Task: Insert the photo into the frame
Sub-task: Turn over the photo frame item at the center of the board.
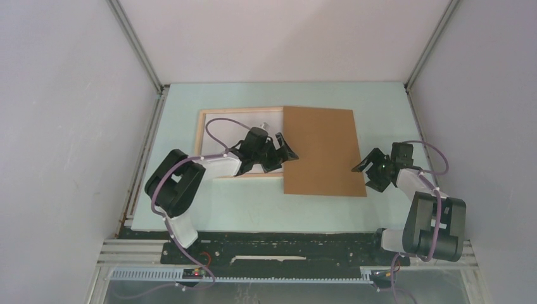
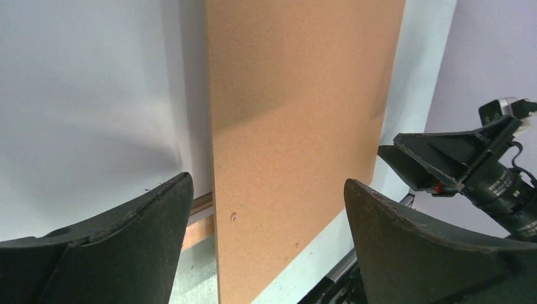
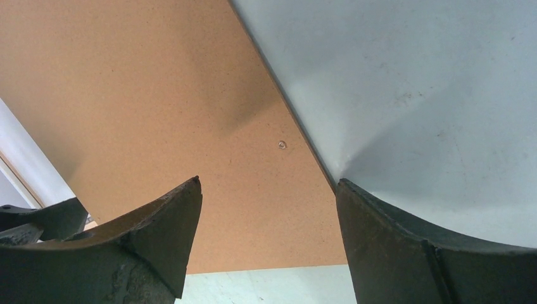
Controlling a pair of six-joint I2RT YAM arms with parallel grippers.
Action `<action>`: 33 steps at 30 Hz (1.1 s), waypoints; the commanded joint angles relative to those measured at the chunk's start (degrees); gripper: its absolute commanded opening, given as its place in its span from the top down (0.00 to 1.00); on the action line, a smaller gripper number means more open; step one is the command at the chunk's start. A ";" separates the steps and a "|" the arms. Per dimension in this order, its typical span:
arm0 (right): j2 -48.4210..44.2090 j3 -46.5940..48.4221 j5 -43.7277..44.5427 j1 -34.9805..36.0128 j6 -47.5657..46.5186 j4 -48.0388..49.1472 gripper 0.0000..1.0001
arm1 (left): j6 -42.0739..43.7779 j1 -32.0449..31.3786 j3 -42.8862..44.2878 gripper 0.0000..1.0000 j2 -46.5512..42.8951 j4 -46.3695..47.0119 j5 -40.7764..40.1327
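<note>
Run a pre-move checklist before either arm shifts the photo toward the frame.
1. Left gripper open: ok.
2. Right gripper open: ok.
3. Photo brown back up: ok.
4. Photo seated inside frame: not ok; it covers only the frame's right part and sticks out to the right.
5. A gripper at each side edge of the photo: ok, left arm at its left edge, right arm at its right.
6. Fingers touching the photo: cannot tell.

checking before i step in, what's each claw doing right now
left claw: open, empty, at left edge of the photo
right claw: open, empty, at the photo's right edge
</note>
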 commanded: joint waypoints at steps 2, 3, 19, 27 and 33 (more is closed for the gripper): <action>-0.48 -0.18 -1.06 0.43 0.36 0.69 0.16 | 3.26 0.29 4.98 0.07 2.51 -1.97 -0.75; -0.55 -0.16 -1.07 0.43 0.45 0.69 0.15 | 3.12 0.27 4.70 0.06 2.35 -2.02 -1.63; -1.19 -0.88 -1.34 0.69 0.75 1.27 0.16 | -2.21 -0.67 2.40 0.49 1.87 11.72 5.37; -1.55 -1.22 -1.78 0.69 0.79 1.57 0.16 | -2.22 -3.45 4.93 0.70 -0.76 15.07 4.89; -1.75 -1.34 -1.91 0.69 0.49 1.45 0.16 | -3.05 -3.91 8.62 0.85 1.28 11.31 4.90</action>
